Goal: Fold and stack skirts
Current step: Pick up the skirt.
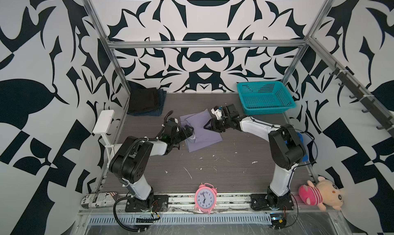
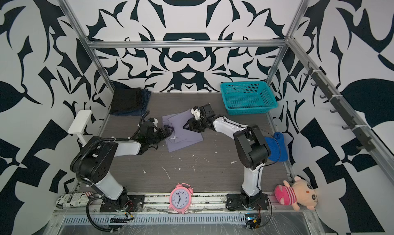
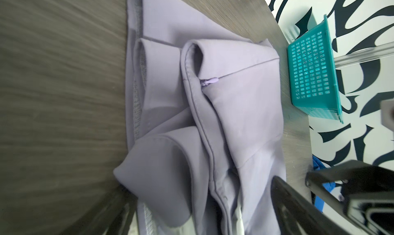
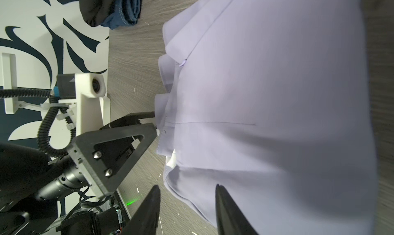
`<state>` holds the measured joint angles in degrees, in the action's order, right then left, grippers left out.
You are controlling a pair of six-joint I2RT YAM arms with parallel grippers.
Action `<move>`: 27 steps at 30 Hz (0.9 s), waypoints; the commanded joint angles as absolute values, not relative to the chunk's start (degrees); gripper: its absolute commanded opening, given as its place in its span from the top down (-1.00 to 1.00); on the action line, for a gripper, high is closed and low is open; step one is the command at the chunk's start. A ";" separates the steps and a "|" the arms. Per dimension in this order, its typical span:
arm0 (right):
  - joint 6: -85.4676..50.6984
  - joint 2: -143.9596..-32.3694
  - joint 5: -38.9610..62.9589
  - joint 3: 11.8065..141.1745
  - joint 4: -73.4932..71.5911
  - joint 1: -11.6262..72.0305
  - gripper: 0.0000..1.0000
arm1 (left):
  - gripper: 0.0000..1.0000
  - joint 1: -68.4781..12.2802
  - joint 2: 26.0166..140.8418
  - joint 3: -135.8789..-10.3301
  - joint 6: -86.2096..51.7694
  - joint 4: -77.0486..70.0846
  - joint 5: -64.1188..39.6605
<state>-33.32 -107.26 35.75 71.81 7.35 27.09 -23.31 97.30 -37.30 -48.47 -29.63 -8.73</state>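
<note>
Midway across the grey tabletop [image 1: 213, 172] lies the lavender skirt [image 1: 203, 133], partly folded. Most of its face is smooth, with rumpled, doubled-over folds along the edge nearest the left arm [image 1: 156, 147]. The left wrist view shows its small zipper pull [image 3: 210, 82] beside one rolled fold. The left jaws sit at that rumpled edge, spread wide. In the left wrist view one dark finger [image 3: 294, 206] stands on either side of the bunched cloth, and neither presses on it. The right arm [image 1: 255, 126] reaches in from the opposite side. The right jaws hover low over the skirt's smooth part, standing apart with an open gap between the fingertips [image 4: 226, 208], and no cloth is pinched. In the back left corner the black skirt [image 1: 142, 99] rests folded on top of the denim skirt [image 1: 162, 96], whose blue edges show beside and beneath it. This pile is well apart from the lavender one. A teal basket [image 1: 269, 110] stands in the back right corner, and a bright blue cloth [image 2: 277, 147] sits behind the right arm's elbow. Along the front rail are a rolled newspaper [image 1: 100, 200], a pink alarm clock [image 1: 205, 198] and a plush toy [image 1: 319, 193].
</note>
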 commanded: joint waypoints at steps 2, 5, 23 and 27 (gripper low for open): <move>-34.19 -108.77 36.18 72.34 3.02 26.97 0.10 | -0.91 -24.53 102.29 -39.66 -47.18 -21.55 -5.51; -33.46 -114.22 33.27 73.99 4.00 27.10 0.19 | -0.74 -24.68 104.87 -40.94 -48.46 -22.97 -6.93; -32.11 -124.67 25.59 78.27 9.81 29.40 0.63 | -0.97 -24.49 107.90 -45.64 -51.26 -13.29 -7.38; -32.57 -125.16 26.57 77.96 8.73 29.42 0.64 | -0.90 -26.08 104.07 -45.98 -51.86 -8.03 0.30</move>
<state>-31.83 -122.56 28.34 80.09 5.69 28.67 -25.17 103.88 -48.36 -49.50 -21.96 -5.13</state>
